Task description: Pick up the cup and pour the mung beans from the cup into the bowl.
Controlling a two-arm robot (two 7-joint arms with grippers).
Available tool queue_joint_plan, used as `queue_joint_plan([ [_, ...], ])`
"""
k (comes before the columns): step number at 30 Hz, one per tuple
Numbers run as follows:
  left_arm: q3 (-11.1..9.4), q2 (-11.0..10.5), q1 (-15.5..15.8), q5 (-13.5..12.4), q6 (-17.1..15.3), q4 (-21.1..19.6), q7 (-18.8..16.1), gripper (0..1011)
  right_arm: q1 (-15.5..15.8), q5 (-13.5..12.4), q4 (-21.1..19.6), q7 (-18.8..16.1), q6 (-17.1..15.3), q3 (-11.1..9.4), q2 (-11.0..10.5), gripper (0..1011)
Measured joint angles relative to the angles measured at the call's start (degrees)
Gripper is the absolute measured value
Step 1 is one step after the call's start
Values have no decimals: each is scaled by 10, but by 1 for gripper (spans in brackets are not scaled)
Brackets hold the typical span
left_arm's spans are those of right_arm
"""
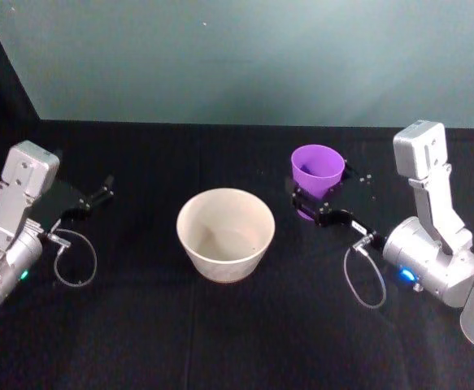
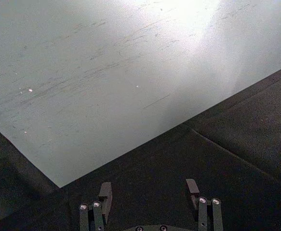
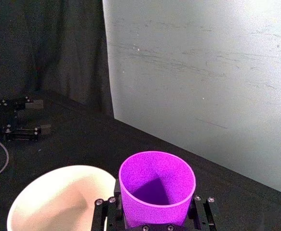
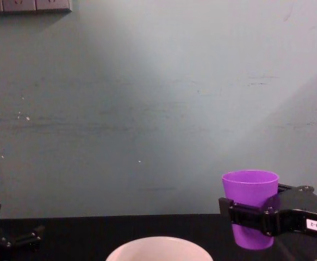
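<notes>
Open bench (image 1: 220,341) around the bowl (image 1: 225,234)
A gap lies between the bowl and the cup (image 1: 317,171) on its right. The left gripper (image 1: 104,192) sits well off to the left. The wall (image 1: 245,57) closes the back.

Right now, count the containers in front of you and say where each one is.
2. The purple cup stands upright in the right hand's grip, right of centre. The pinkish-white bowl sits at the centre, to the cup's left. None seems hidden.
</notes>
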State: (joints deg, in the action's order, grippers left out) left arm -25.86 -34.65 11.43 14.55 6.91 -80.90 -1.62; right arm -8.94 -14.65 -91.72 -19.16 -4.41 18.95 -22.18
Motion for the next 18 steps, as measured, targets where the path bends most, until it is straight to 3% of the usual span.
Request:
queue_joint_plan([
  [18, 0, 0, 0, 0, 0, 0, 0, 1000, 0, 0, 0, 0, 0, 0, 0, 726],
])
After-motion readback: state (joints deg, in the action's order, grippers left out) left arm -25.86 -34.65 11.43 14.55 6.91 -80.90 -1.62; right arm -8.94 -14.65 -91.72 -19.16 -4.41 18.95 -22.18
